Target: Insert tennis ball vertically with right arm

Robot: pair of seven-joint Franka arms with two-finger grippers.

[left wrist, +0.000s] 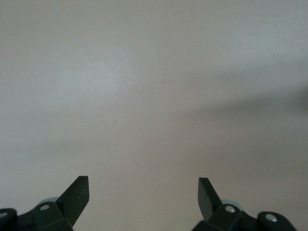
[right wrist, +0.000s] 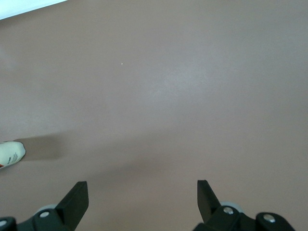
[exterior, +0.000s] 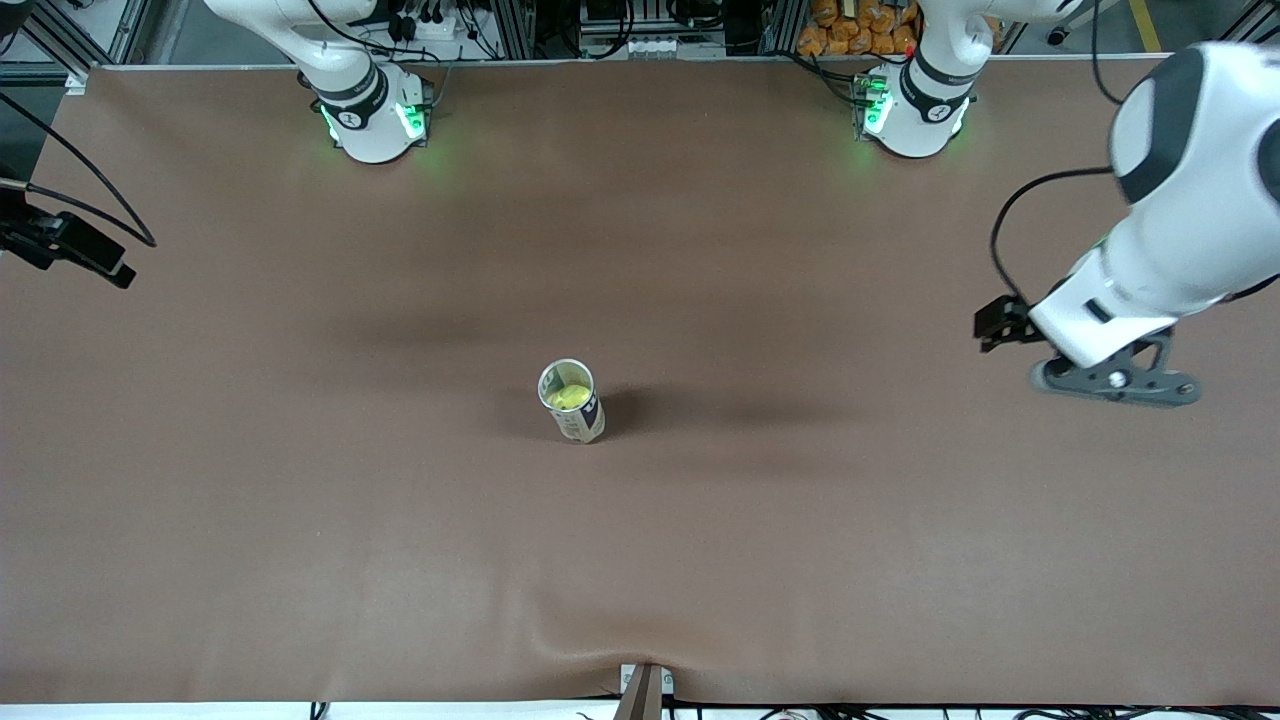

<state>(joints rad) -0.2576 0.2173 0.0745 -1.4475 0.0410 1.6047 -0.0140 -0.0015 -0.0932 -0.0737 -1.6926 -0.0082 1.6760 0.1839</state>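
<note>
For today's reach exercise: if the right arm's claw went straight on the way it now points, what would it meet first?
Probably only the bare brown table. The right claw is open and empty, and the can sits off at the view's edge, outside its line.

Brown table (exterior: 300,520): upright can (exterior: 573,402) mid-table (tennis ball (exterior: 569,396) inside).

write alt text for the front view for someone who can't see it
An upright open can stands alone near the middle of a brown table, a yellow-green tennis ball visible inside it. The left gripper hangs over the table's left-arm end; the right gripper sits at the right-arm edge, both clear of the can.
</note>
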